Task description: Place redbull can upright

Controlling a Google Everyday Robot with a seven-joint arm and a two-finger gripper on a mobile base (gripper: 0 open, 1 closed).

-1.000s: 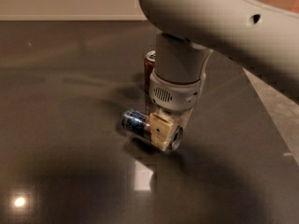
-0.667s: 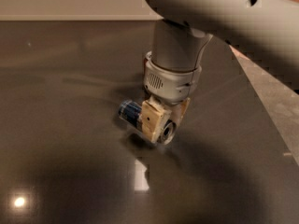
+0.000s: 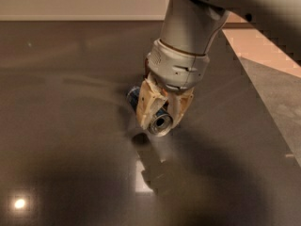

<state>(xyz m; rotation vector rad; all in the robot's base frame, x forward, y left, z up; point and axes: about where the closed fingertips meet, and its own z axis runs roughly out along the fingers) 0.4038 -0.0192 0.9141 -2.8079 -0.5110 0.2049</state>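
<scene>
The redbull can (image 3: 159, 122), blue and silver, lies tilted between the tan fingers (image 3: 146, 106) of my gripper (image 3: 162, 111). Its silver end faces the camera and its blue end (image 3: 133, 96) points away to the left. The gripper is shut on the can and holds it just above the dark tabletop (image 3: 70, 140), near the middle of the view. The grey arm comes down from the upper right and hides whatever is behind it.
The dark glossy table's right edge (image 3: 263, 107) runs diagonally down the right side, with grey floor beyond it. A pale wall runs along the top. Light glares show on the tabletop at the lower left and below the can.
The gripper has lifted the can off the table and swung it, so its silver end now points at the camera. The red-brown can behind the arm is now hidden.
</scene>
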